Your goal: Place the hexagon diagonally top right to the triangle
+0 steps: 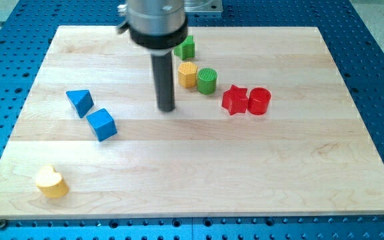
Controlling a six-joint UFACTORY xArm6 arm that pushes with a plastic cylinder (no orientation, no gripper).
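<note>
The yellow hexagon (187, 74) sits near the board's top middle, touching a green cylinder (207, 81) on its right. The blue triangle (79, 102) lies at the view's left, with a blue cube (102, 124) just below and to its right. My tip (167, 108) rests on the board just left of and below the yellow hexagon, well to the right of the blue triangle. The rod stands apart from the hexagon by a small gap.
A green block (186, 47) sits above the hexagon, partly hidden by the arm. A red star (235, 100) and a red cylinder (259, 101) lie to the right. A yellow heart (51, 182) lies at the bottom left. The wooden board (245, 173) ends on a blue perforated table.
</note>
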